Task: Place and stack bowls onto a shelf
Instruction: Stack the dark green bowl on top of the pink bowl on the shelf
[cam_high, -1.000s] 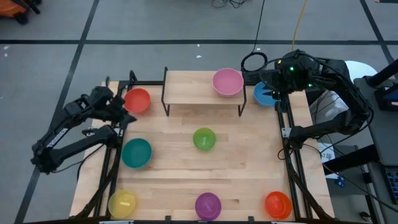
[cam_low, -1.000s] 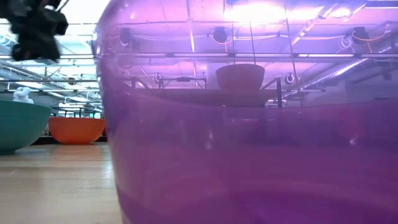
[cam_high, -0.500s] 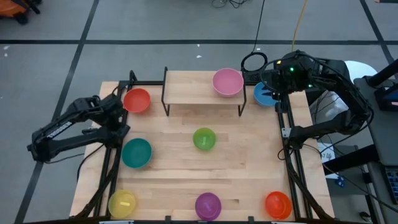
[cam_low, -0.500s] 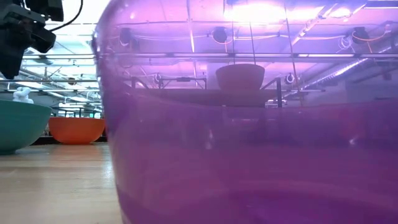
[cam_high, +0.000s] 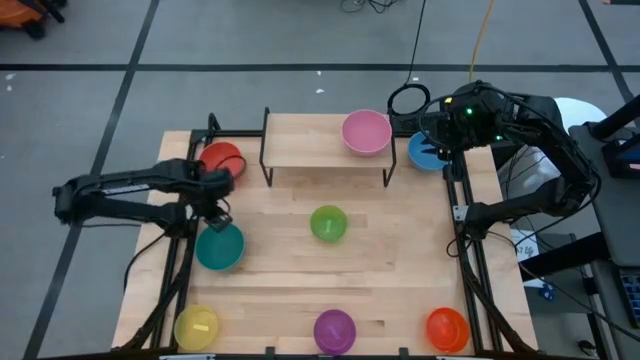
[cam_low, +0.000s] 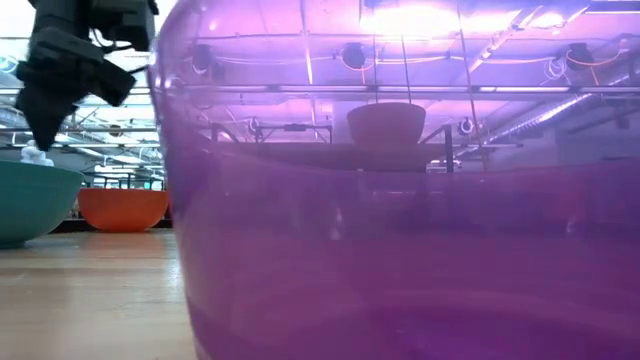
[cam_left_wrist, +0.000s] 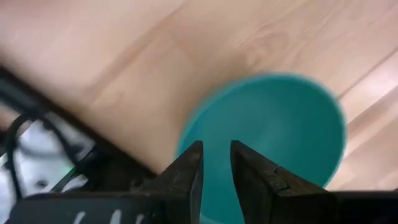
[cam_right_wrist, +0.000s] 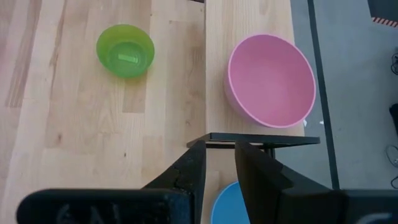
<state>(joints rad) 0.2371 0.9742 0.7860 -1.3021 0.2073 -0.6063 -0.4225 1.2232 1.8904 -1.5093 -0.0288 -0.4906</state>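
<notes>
No readable text, labels, brands or numbers anywhere, except partly cut-off white lettering on both grippers.

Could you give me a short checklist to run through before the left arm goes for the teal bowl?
1. Left hand over the small round teal plastic bowl: not ok; in the high view it sits between that bowl and the red plastic bowl.
2. Left fingers parted enough to take the rim: cannot tell; only a narrow gap shows.
3. Teal bowl upright and empty: ok.
4. Room on the low light-wood shelf: ok; only the pink plastic bowl sits on it, at its right end.
5. Right hand out of the way: ok; it hangs by the blue plastic bowl beyond the shelf's right end.
</notes>
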